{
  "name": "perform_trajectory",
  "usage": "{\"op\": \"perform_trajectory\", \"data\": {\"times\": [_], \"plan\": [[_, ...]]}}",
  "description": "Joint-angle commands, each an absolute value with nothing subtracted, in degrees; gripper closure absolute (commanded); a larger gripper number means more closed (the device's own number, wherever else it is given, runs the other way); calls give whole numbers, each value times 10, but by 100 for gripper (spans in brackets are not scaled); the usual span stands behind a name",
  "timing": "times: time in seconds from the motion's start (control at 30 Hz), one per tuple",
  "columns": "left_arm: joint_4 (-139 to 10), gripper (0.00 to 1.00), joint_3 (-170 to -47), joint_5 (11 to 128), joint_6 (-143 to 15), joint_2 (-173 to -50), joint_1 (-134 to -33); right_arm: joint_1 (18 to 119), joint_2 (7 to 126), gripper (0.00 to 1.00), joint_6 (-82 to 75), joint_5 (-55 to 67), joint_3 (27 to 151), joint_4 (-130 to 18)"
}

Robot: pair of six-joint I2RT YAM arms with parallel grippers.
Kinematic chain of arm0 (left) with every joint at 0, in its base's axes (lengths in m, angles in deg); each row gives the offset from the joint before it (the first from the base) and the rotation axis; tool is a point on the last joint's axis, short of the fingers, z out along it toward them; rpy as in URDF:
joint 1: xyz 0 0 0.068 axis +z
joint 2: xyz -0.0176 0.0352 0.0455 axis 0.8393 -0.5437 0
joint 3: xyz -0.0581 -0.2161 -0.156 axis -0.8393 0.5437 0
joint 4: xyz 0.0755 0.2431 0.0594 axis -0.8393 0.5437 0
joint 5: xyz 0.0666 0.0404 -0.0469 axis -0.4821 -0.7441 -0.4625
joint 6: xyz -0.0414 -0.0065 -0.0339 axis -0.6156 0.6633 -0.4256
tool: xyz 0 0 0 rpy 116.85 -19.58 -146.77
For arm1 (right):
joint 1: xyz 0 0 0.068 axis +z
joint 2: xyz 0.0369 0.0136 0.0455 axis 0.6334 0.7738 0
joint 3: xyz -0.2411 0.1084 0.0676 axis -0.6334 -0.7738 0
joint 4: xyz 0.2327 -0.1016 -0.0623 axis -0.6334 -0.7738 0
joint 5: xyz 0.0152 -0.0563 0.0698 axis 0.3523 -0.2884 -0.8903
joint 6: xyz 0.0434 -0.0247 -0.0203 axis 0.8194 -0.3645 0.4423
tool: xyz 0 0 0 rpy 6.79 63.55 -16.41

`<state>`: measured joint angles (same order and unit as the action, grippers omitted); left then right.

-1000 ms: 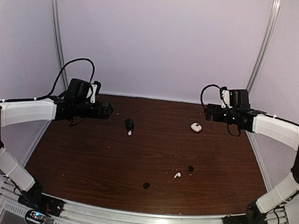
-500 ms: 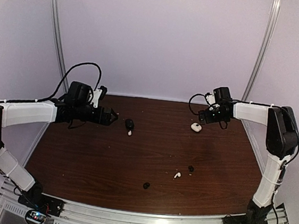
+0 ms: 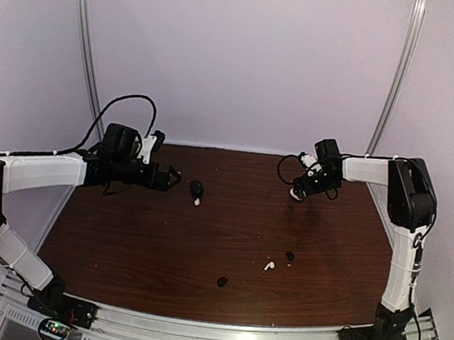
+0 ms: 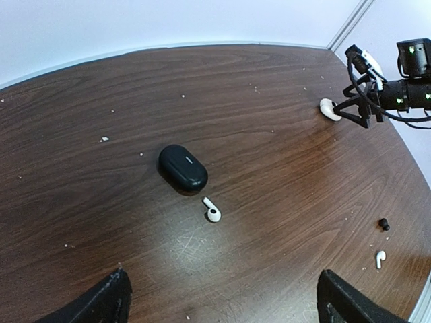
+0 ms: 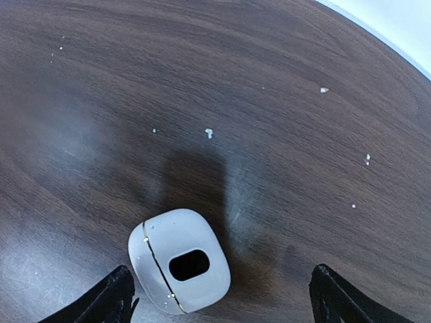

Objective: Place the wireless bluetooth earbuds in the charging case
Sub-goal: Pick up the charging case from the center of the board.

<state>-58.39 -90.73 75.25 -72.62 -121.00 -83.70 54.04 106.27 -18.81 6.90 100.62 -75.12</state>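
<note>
A: Since the table (image 3: 123, 232) is shared, how is the grasp best made?

B: The right tool (image 5: 221, 289), spread wide and empty like the left tool (image 4: 221, 289), should be centred on the white case (image 5: 180, 269) before closing. The earbuds (image 4: 213, 211) are scattered loose on the table.

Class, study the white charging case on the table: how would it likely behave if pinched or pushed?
The white charging case looks glossy and rounded, so it may slip from a pinch. Its hard-looking shell is probably stiff. Sitting low on the smooth table, it would likely slide, not tip.
</note>
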Motion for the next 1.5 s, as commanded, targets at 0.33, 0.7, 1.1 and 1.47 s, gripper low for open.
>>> {"op": "perform_trajectory", "data": {"times": [0.33, 0.7, 1.1, 1.47], "plan": [[-607, 2, -900, 752, -723, -1207, -839, 536, 1112, 32, -217, 18, 1056, -783], [-605, 2, -896, 742, -730, -1205, -839, 540, 1116, 47, -205, -2, 1063, -793], [-715, 4, -858, 763, -783, -1172, -849, 646, 889, 54, -111, -44, 834, -572], [-836, 19, -889, 847, -866, -1216, -923, 825, 736, 53, -119, 50, 698, -414]]}}
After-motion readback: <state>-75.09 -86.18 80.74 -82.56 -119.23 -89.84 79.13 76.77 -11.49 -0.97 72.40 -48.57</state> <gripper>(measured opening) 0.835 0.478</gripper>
